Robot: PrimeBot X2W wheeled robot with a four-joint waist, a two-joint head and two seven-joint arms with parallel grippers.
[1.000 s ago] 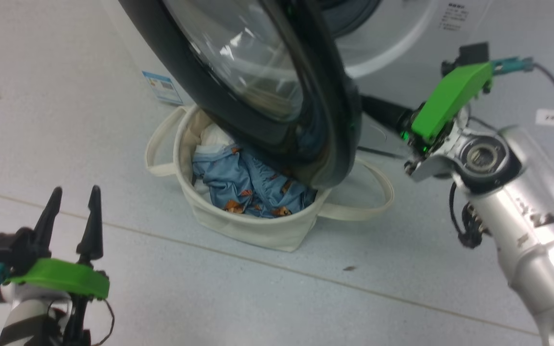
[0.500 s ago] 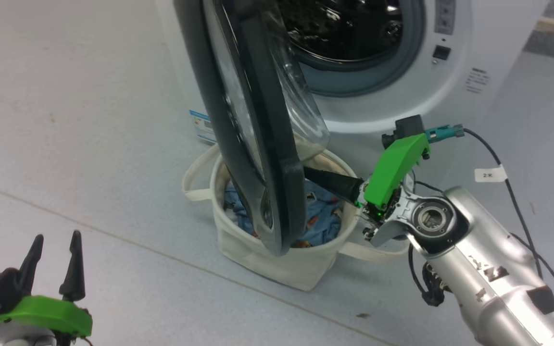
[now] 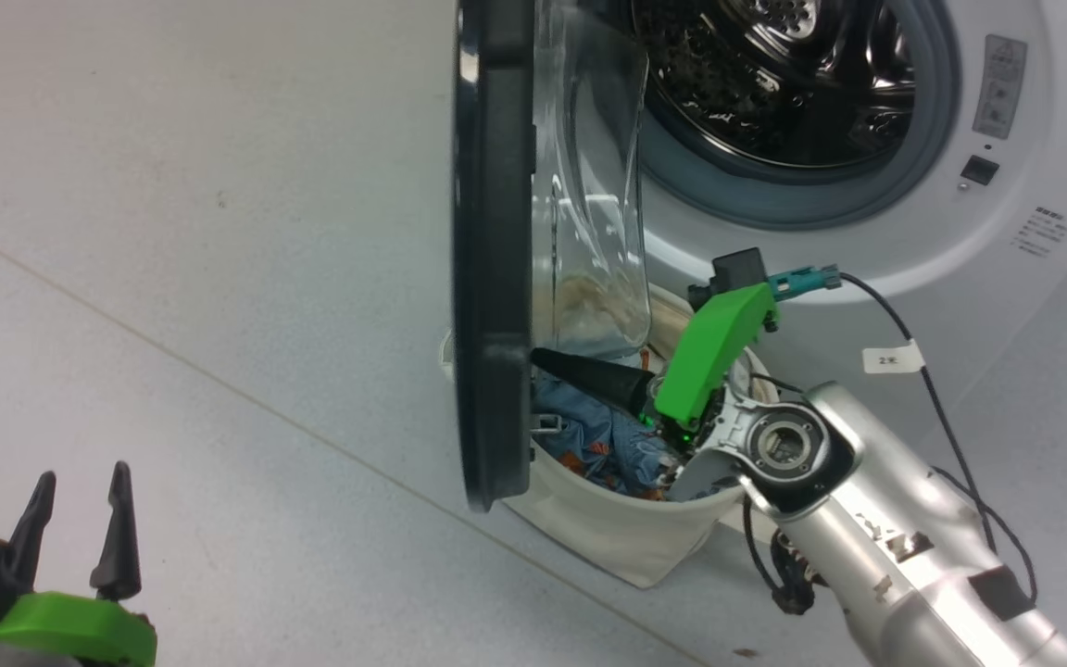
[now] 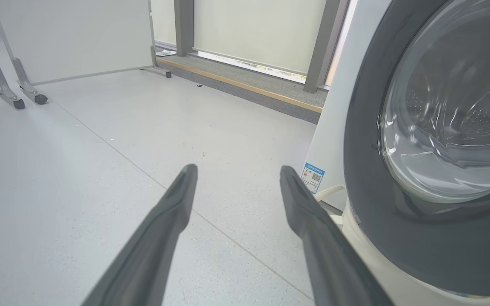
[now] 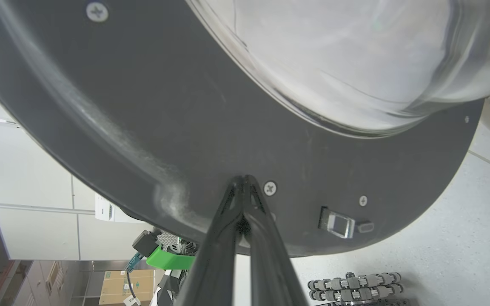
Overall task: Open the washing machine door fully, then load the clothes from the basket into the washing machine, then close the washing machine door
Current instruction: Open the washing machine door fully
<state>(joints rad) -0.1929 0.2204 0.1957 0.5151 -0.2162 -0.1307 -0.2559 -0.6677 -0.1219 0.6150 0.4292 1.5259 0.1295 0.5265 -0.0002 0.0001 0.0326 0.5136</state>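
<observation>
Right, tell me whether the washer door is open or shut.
Open. The washing machine door stands edge-on, clear of the steel drum, whose mouth is exposed. The shut right gripper touches the door's inner face.

Grey floor [image 3: 172, 185] is showing a thin seam line [image 3: 219, 380] running diagonally. A caster frame [image 4: 40, 99] is standing on it in the left wrist view. A cardboard box [image 5: 115, 289] is sitting near white cabinets [image 5: 32, 229].

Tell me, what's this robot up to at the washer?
It's opening the washer door. The right tool, shut, has its tips against the door's inner rim; the door stands out roughly square to the washer. The left tool hangs open, holding nothing. The clothes lie in the basket under the door.
</observation>
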